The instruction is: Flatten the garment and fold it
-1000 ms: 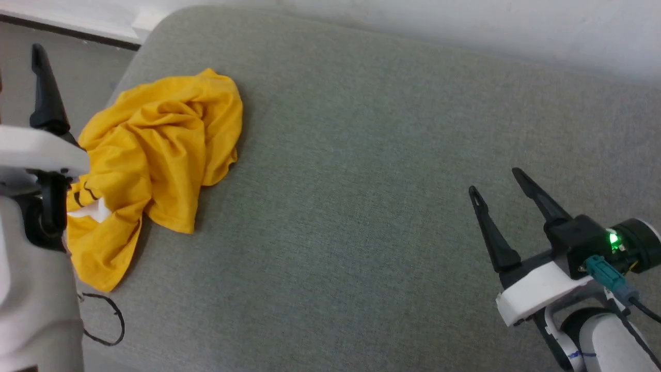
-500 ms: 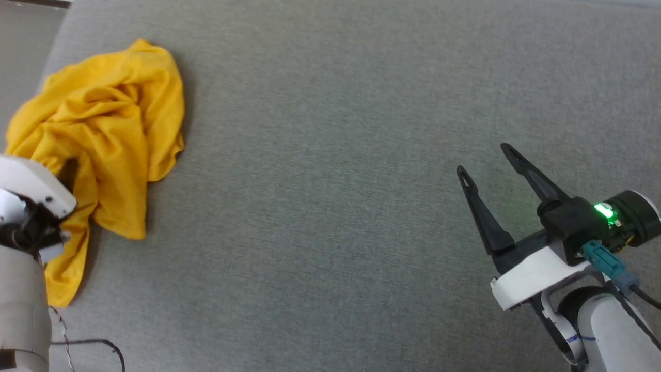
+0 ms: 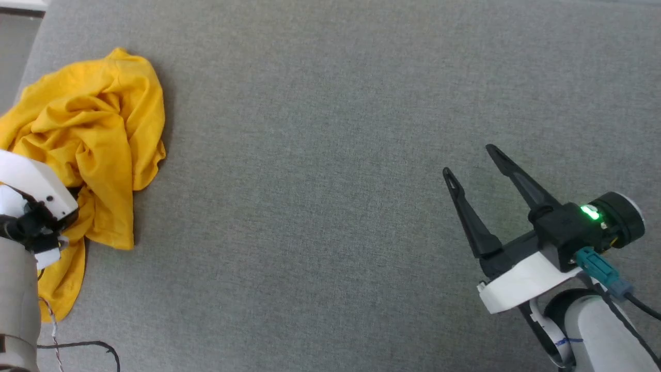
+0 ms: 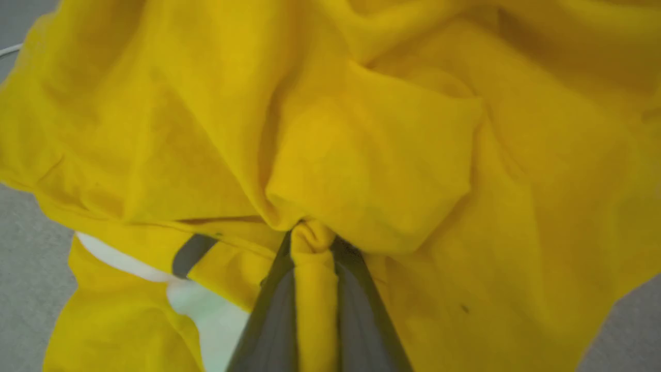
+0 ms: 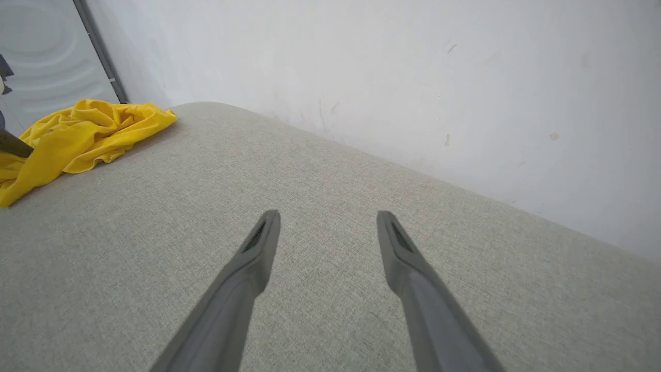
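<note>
The garment [image 3: 98, 139] is a bright yellow T-shirt, crumpled in a heap at the left edge of the grey cushion [image 3: 330, 155]. In the left wrist view my left gripper [image 4: 310, 232] is shut on a pinched fold of the garment [image 4: 361, 155], and a white patch of the print [image 4: 206, 310] shows below the folds. The head view hides the left fingers under my white wrist housing [image 3: 31, 201]. My right gripper [image 3: 470, 160] stands open over bare cushion far to the right, nothing between its fingers [image 5: 258, 253]. The garment [image 5: 77, 134] lies far off in that wrist view.
A white wall [image 5: 413, 77] runs along the cushion's far edge. A thin black cable [image 3: 77, 346] loops at the lower left beside my left forearm. Bare floor [image 3: 15, 46] shows past the cushion's upper left corner.
The head camera has turned, shifting the whole scene left. My left gripper, earlier raised and open beside the heap, has dropped into the garment and shut on a fold.
</note>
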{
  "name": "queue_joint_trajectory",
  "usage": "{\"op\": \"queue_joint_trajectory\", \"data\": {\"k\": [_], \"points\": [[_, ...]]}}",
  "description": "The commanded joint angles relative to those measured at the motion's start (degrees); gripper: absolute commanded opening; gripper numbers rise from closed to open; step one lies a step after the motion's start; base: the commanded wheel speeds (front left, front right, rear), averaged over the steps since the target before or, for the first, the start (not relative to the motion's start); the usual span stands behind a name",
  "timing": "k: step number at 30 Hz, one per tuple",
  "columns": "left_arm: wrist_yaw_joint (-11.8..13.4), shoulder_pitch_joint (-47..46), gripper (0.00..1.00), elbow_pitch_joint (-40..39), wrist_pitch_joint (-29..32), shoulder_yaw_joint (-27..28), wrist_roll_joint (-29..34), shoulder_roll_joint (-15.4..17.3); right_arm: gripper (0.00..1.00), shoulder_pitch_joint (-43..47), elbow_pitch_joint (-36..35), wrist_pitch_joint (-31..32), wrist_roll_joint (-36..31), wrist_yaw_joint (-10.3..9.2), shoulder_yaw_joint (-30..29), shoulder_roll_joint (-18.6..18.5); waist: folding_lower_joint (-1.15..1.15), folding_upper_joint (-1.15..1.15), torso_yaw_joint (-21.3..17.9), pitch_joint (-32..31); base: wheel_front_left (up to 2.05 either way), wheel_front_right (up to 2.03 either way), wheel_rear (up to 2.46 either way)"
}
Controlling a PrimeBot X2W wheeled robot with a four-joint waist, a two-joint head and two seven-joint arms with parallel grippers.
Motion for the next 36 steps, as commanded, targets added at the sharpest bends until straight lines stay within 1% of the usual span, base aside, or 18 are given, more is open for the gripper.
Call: {"op": "queue_joint_trajectory", "data": {"k": [1,4,9,12,16,19,23,25,28,32,36], "points": [[-0.46,2.07,0.0,0.64,0.18,-1.03,-0.2,-2.61,1.0,-0.98,0.39,-0.47,0.46,-0.1,0.2,0.35,0.0,0.0,-0.44,-1.34,0.0,0.0,0.0],[-0.47,1.79,0.0,-1.6,-3.83,-1.57,0.24,-0.5,1.0,-0.78,1.73,-1.64,0.72,-0.1,0.08,1.37,0.0,0.0,-0.87,-3.56,0.0,0.0,0.0],[-0.47,0.17,0.0,-6.97,-10.05,-4.09,2.42,2.86,1.0,0.68,4.82,-3.7,1.07,-0.1,-0.68,3.68,0.0,0.0,-1.24,-8.36,0.0,0.0,0.0],[-0.47,-1.44,0.0,-10.4,-16.28,-5.28,4.37,4.03,1.0,1.84,6.33,-4.89,1.11,-0.1,-1.48,5.13,0.0,0.0,-1.48,-11.22,0.0,0.0,0.0],[-0.33,-4.2,0.0,-14.53,-26.49,-7.62,8.19,5.18,1.0,3.14,7.88,-6.31,1.17,-0.1,-2.64,6.73,0.0,0.0,-2.54,-15.08,0.0,0.0,0.0],[-0.35,-6.61,0.0,-17.54,-32.35,-9.62,10.51,5.54,1.0,4.26,8.74,-7.13,1.08,-0.1,-3.95,7.58,0.0,0.0,-3.71,-17.85,0.0,0.0,0.0],[-0.39,-9.08,0.0,-22.0,-38.13,-12.9,12.98,4.52,1.0,5.77,9.34,-7.61,0.88,-0.1,-5.62,8.35,0.0,0.0,-6.07,-20.92,0.0,0.0,0.0],[-0.41,-9.57,0.0,-24.44,-39.64,-14.57,13.99,3.83,1.0,6.58,9.48,-7.66,0.84,-0.1,-6.17,8.59,0.0,0.0,-7.8,-22.36,0.0,0.0,0.0],[-0.43,-9.47,0.0,-28.01,-41.38,-15.93,13.66,2.39,1.0,7.82,9.25,-7.36,0.68,-0.1,-7.21,8.82,0.0,0.0,-10.66,-23.89,0.0,0.0,0.0],[-0.45,-7.08,0.0,-34.09,-41.34,-17.66,11.48,-0.92,1.0,9.06,8.15,-6.58,0.57,-0.1,-8.58,8.96,0.0,0.0,-14.77,-24.32,0.0,0.0,0.0],[-0.36,-2.88,0.0,-41.46,-39.78,-19.38,8.56,-5.82,1.0,9.85,7.22,-5.95,0.98,-0.1,-9.76,9.01,0.0,0.0,-18.46,-24.06,0.0,0.0,0.0]]}}
